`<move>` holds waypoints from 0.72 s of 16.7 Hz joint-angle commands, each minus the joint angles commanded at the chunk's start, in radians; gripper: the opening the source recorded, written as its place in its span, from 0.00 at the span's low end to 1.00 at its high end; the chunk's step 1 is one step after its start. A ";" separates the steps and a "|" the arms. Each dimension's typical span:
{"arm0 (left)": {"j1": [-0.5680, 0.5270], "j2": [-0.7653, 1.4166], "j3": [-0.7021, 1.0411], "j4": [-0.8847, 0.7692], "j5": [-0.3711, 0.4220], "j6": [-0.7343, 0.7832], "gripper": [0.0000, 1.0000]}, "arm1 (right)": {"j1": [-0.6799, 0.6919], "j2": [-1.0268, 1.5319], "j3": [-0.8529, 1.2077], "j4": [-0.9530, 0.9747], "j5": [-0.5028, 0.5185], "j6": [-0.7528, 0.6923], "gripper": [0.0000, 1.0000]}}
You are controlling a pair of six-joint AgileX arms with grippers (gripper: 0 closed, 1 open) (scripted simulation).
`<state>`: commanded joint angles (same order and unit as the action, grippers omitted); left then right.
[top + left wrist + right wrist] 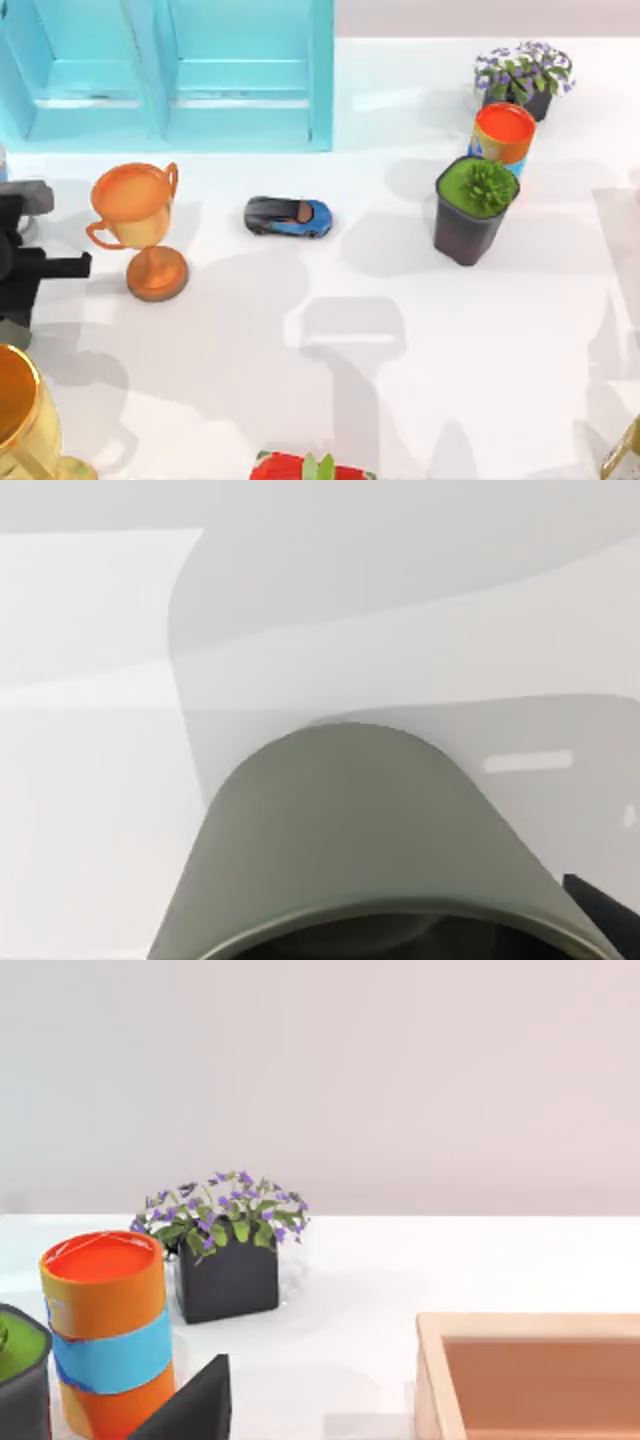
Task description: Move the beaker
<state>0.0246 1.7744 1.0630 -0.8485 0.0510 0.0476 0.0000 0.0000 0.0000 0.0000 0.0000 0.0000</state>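
Note:
The beaker, an olive-grey round cup with a thick rim, sits very close in the left wrist view, its rim toward the camera and white table beyond its base. One dark finger of my left gripper lies against its wall at the rim. In the top view my left arm is at the table's left edge and covers the beaker. Low in the right wrist view is a dark fingertip of my right gripper, beside the orange-topped can.
An orange trophy stands just right of my left arm, with a blue toy car further right. A square pot with a green plant, the can, a purple-flower pot, a turquoise cabinet and a wooden box stand around.

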 joint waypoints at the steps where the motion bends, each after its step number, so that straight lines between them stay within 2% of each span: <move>1: 0.000 0.000 0.000 0.000 0.000 0.000 0.00 | 0.000 0.000 0.000 0.000 0.000 0.000 1.00; 3: 0.000 0.000 0.000 0.000 0.000 0.000 0.00 | 0.000 0.000 0.000 0.000 0.000 0.000 1.00; 12: 0.000 0.000 0.000 0.000 0.000 0.000 0.68 | 0.000 0.000 0.000 0.000 0.000 0.000 1.00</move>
<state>0.0246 1.7744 1.0630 -0.8485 0.0510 0.0476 0.0000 0.0000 0.0000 0.0000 0.0000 0.0000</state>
